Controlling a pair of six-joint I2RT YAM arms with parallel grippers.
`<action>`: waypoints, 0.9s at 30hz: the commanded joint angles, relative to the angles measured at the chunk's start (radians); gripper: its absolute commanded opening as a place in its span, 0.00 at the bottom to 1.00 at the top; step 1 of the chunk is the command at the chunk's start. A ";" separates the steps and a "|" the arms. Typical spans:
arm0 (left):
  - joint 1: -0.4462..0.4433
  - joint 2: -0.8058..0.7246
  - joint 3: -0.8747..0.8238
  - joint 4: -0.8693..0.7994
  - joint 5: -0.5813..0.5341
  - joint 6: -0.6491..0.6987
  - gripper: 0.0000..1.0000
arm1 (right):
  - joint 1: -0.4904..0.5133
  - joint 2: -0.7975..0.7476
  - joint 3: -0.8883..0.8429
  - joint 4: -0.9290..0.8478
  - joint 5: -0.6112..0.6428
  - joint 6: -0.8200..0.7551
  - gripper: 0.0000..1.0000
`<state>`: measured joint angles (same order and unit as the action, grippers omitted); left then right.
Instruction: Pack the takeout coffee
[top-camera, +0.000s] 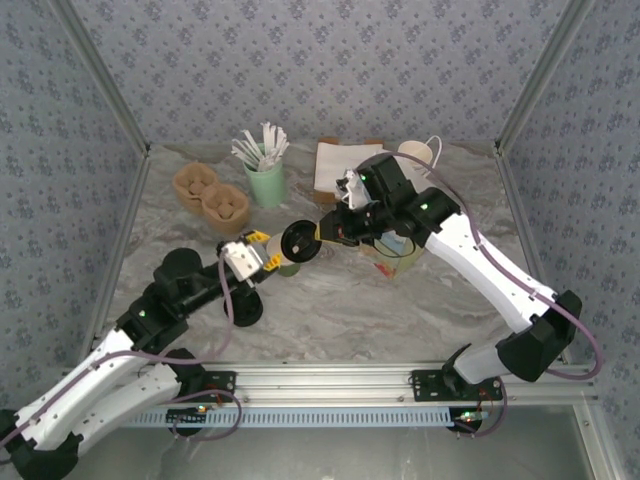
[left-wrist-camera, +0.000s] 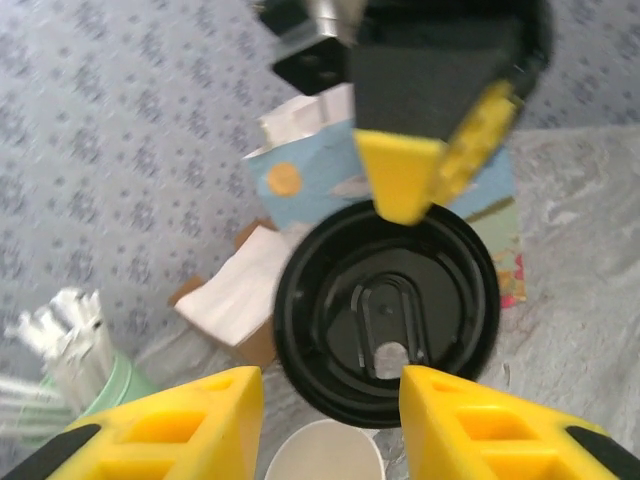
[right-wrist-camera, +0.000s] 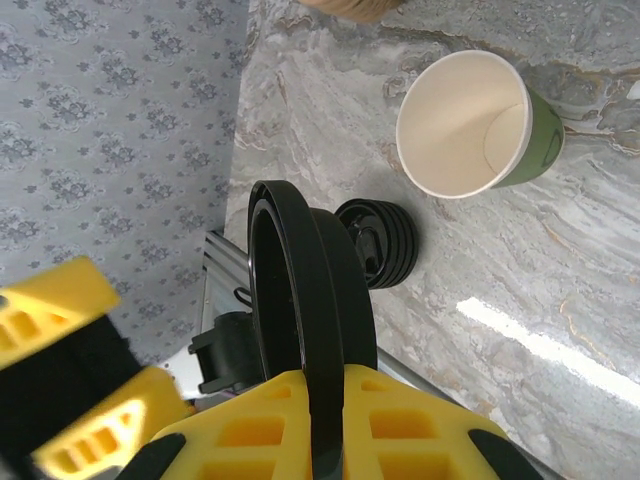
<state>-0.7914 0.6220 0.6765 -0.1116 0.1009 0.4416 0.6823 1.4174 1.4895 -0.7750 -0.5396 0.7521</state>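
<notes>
The takeout coffee stands in two pieces. Its green paper cup (top-camera: 288, 268) (right-wrist-camera: 470, 120) sits upright and uncovered on the table, white inside. Its black round lid (top-camera: 298, 243) (right-wrist-camera: 300, 290) hangs on edge just above and beside the cup, and my right gripper (top-camera: 328, 232) (right-wrist-camera: 335, 380) is shut on the lid's rim. My left gripper (top-camera: 255, 255) (left-wrist-camera: 330, 385) is open, its yellow fingers (left-wrist-camera: 190, 420) apart with nothing between them. It faces the lid (left-wrist-camera: 385, 310), and the cup's rim (left-wrist-camera: 325, 450) lies below. The paper bag (top-camera: 395, 250) (left-wrist-camera: 330, 180) stands behind, under the right arm.
A stack of black lids (top-camera: 245, 305) (right-wrist-camera: 385, 245) lies near the left arm. A mint cup of white sticks (top-camera: 265, 180) (left-wrist-camera: 90, 385), a brown cup carrier (top-camera: 210, 195) and napkins (top-camera: 335, 165) (left-wrist-camera: 235, 290) stand at the back. A metal rail (top-camera: 330, 380) runs along the near edge.
</notes>
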 joint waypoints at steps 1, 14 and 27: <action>-0.049 -0.026 -0.035 0.109 0.036 0.248 0.42 | -0.007 -0.035 0.014 -0.036 -0.029 0.022 0.13; -0.195 0.055 -0.072 0.163 -0.181 0.421 0.45 | -0.012 -0.049 0.003 -0.025 -0.033 0.044 0.13; -0.201 0.104 -0.034 0.132 -0.278 0.469 0.38 | -0.007 -0.055 -0.011 -0.018 -0.025 0.057 0.13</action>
<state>-0.9840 0.7223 0.6052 0.0010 -0.1368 0.8856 0.6762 1.3853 1.4872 -0.7860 -0.5472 0.7975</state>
